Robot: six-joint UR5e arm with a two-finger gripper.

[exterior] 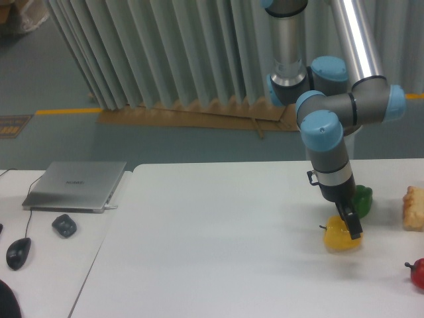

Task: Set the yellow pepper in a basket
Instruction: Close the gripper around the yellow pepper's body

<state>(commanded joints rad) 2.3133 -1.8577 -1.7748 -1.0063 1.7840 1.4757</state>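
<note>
The yellow pepper (339, 238) lies on the white table (218, 252) at the right, its dark stem pointing left. My gripper (352, 227) hovers over its right side, dark fingers clear of the fruit. The view is too small to show whether the fingers are open or shut. No basket is in view.
A green pepper (362, 199) sits just behind the gripper. A red pepper (418, 273) and a piece of bread (414, 207) lie at the right edge. On the left desk are a laptop (76, 185) and two mice (64, 225).
</note>
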